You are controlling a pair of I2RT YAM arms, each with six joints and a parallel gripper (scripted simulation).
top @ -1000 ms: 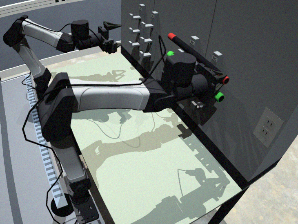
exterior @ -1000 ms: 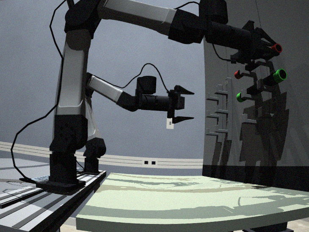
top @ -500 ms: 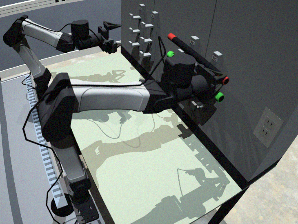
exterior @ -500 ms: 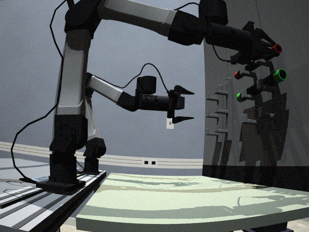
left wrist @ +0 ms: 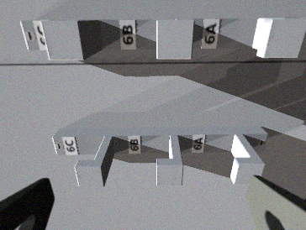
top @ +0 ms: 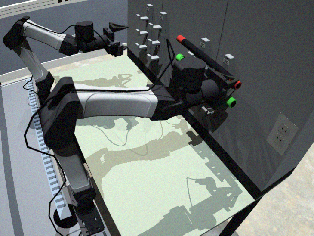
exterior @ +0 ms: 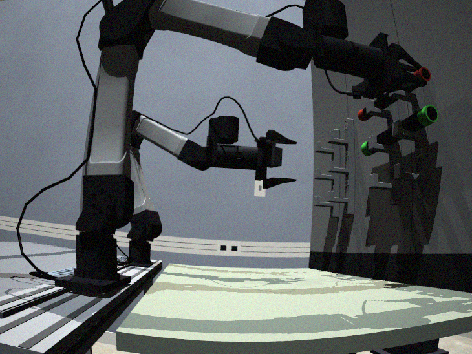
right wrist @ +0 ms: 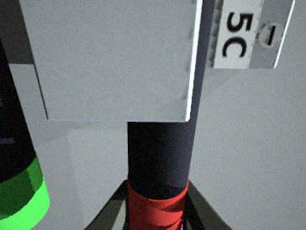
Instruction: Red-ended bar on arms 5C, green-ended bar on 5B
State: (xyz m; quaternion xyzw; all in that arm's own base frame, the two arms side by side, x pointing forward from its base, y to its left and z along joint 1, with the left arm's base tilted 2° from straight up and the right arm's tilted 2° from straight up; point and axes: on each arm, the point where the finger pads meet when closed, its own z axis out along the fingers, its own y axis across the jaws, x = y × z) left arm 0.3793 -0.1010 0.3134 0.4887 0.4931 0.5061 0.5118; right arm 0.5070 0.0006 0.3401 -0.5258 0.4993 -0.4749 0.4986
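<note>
The right gripper is clamped on the near red end of the red-ended bar, its fingers pressed to either side of that end. The bar's dark body runs along the wall panel, and in the right wrist view it passes behind the upturned front plate of a rack arm, just beside the label 5C. Whether its weight rests on the rack arm cannot be told. The green-ended bar sits below it on the rack, roughly parallel, apart from the gripper's fingers; its label cannot be read. The left gripper has its fingers spread wide apart with nothing between them. It faces the other racks, where labels 6A, 6B and 6C show, and hangs above the surface, well apart from both bars.
</note>
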